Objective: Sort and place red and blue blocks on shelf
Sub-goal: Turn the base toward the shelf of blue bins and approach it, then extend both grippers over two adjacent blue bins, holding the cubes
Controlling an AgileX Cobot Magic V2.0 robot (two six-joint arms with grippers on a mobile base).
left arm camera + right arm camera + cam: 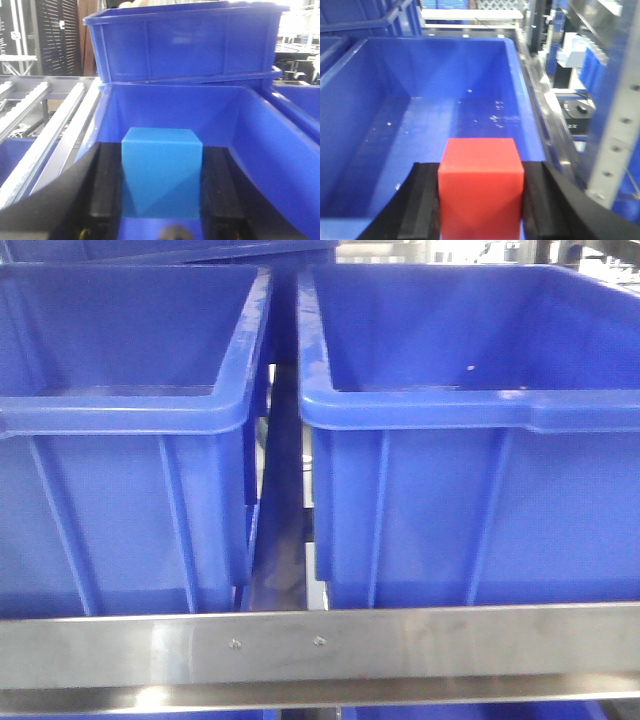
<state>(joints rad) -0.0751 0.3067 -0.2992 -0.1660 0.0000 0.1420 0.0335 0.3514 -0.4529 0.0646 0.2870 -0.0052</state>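
Front view: two large blue bins are seen side by side on the shelf (520,652), the left bin (120,408) and the right bin (470,405), with a narrow gap between them. A flat steel front rail (100,650) bearing two small screws (236,644) is seen below them.

Left wrist view: roller tracks (45,125) are noted at left. The blue block (161,165) is gripped between the black pads (107,185) of the left end effector (161,187). An open bin's inside is seen beyond it, with a further bin (185,45) stacked behind.

Right wrist view: the red block (481,175) is clamped in the right end effector (481,200) at the near edge of a bin with a white-flecked floor.
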